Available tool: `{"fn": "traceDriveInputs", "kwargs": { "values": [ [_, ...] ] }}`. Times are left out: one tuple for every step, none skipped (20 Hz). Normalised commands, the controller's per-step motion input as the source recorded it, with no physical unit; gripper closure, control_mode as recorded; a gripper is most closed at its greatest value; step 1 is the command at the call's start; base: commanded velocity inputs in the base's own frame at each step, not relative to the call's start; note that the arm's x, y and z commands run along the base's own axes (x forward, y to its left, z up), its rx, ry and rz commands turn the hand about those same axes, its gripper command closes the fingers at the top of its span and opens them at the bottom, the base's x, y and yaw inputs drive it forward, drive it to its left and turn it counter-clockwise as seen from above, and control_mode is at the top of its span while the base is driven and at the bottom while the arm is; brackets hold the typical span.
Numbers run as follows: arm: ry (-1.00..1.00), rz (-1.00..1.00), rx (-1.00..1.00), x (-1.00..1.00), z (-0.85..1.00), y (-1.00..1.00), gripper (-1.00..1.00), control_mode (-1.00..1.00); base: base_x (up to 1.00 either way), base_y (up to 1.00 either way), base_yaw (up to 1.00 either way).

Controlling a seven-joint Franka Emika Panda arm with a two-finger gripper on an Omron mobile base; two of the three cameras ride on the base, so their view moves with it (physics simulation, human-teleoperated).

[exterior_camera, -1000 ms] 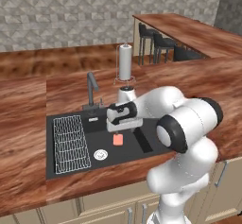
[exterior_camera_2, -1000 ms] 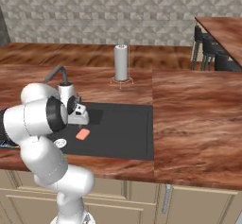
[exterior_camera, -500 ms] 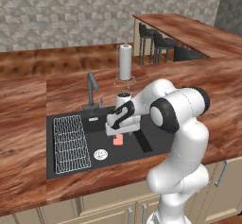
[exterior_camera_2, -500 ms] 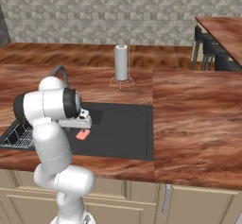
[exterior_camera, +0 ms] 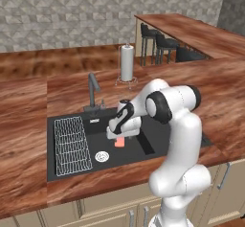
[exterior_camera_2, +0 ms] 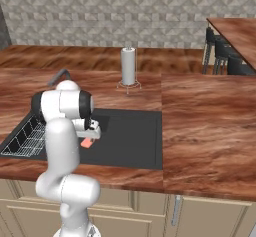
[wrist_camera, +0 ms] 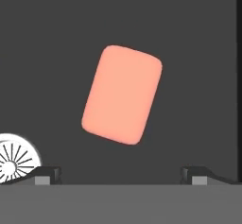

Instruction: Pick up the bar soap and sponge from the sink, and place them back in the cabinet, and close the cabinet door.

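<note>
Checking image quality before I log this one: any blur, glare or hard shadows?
Hand view: the bar soap is sharp-edged and evenly lit, without glare or cast shadow on the sink floor. Left base view: flat, soft lighting, slightly soft detail. Right base view: the same.

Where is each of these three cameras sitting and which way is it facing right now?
Left base view: behind the arm on its left, looking forward and down at the sink; the white arm rises lower right, over the bar soap.
Right base view: behind on its right, same counter; the arm rises lower left.
Hand view: on the hand, looking down at the bar soap on the sink floor; gripper tips at the bottom, apart.
Shared: both base views show the sink, soap and paper towel roll.
</note>
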Motion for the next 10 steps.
{"fn": "traceDriveInputs", "kwargs": {
  "values": [
    [0.0, -0.04, 0.0, 0.44, -0.41, 0.0, -1.0, -1.0, 0.0, 0.0, 0.0],
    [0.0, -0.04, 0.0, 0.46, -0.46, 0.04, -1.0, -1.0, 0.0, 0.0, 0.0],
    [0.0, -0.04, 0.0, 0.43, -0.43, 0.01, -1.0, -1.0, 0.0, 0.0, 0.0],
    [0.0, -0.04, 0.0, 0.42, -0.43, 0.01, -1.0, -1.0, 0.0, 0.0, 0.0],
    [0.0, -0.05, 0.0, 0.41, -0.41, 0.04, -1.0, -1.0, 0.0, 0.0, 0.0],
    [0.0, -0.05, 0.0, 0.34, -0.36, 0.01, -1.0, -1.0, 0.0, 0.0, 0.0],
    [0.0, -0.06, 0.0, 0.34, -0.36, 0.09, -1.0, -1.0, 0.0, 0.0, 0.0],
    [0.0, -0.07, 0.0, 0.34, -0.33, 0.12, -1.0, -1.0, 0.0, 0.0, 0.0],
    [0.0, -0.07, 0.0, 0.35, -0.3, 0.12, -1.0, -1.0, 0.0, 0.0, 0.0],
    [0.0, -0.08, 0.0, 0.33, -0.24, 0.11, -1.0, -1.0, 0.0, 0.0, 0.0]
  ]
}}
